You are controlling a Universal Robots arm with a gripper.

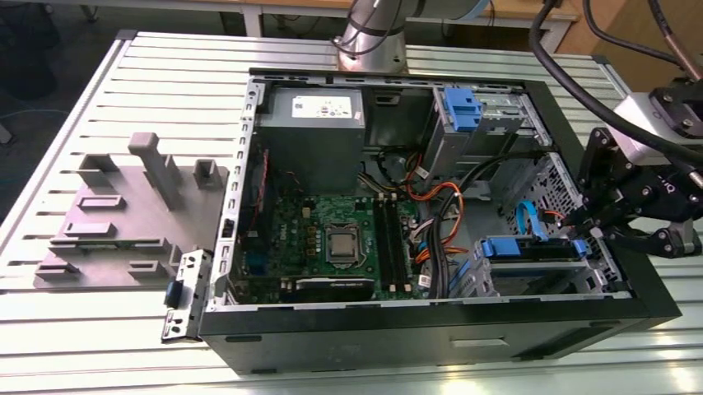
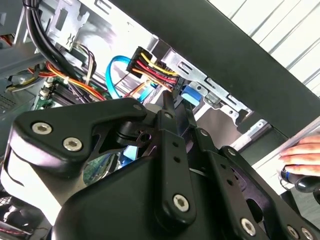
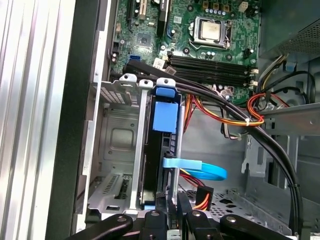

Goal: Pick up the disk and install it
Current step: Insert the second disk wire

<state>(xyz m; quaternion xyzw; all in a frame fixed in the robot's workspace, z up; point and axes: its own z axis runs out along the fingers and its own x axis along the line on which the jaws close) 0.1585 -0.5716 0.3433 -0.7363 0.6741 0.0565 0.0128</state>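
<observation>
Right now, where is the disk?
The disk sits on edge in the metal drive cage at the exterior view's lower right of the computer case, with the gripper right at its end.

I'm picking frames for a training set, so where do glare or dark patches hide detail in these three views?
Exterior view: the slatted table glares bright at the lower edge, while the hand is a dark mass. Second wrist view: the hand looms black up close, with washed-out brightness behind the case wall. First wrist view: evenly lit, with the disk edge-on in a shadowed bay.
</observation>
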